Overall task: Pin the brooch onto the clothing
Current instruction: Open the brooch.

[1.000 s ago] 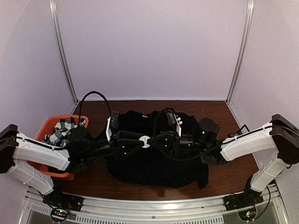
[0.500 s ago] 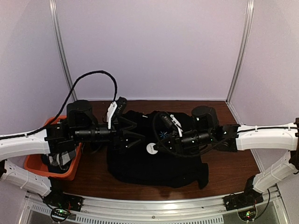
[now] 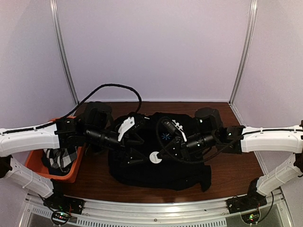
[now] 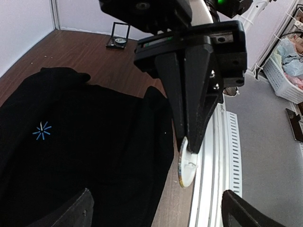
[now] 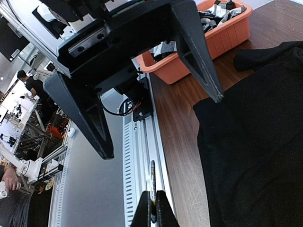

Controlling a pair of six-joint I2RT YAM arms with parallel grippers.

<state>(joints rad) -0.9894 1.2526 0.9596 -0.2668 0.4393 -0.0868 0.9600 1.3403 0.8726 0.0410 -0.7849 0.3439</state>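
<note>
The clothing, a black T-shirt [image 3: 156, 175] with a light-blue starburst [image 3: 165, 136], lies spread on the brown table. My right gripper [image 3: 159, 156] hovers over its middle, shut on the brooch [image 3: 154, 157], a white round disc. In the right wrist view the brooch [image 5: 152, 182] stands edge-on between my shut right gripper [image 5: 151, 210]. My left gripper [image 3: 138, 147] faces it from the left, open and empty. In the left wrist view the brooch [image 4: 187, 163] hangs from the right arm's fingers above my open left gripper [image 4: 158, 213], with the T-shirt [image 4: 94, 142] below.
An orange bin [image 3: 35, 165] holding a black-and-white checked cloth [image 3: 59, 156] stands at the table's left edge. An aluminium rail [image 3: 156, 208] runs along the near edge. A small black-framed object [image 4: 120, 40] lies on the bare wood by the right wall.
My left gripper has opened wide and let go of the brooch. The right gripper has kept the brooch and carried it slightly nearer over the shirt.
</note>
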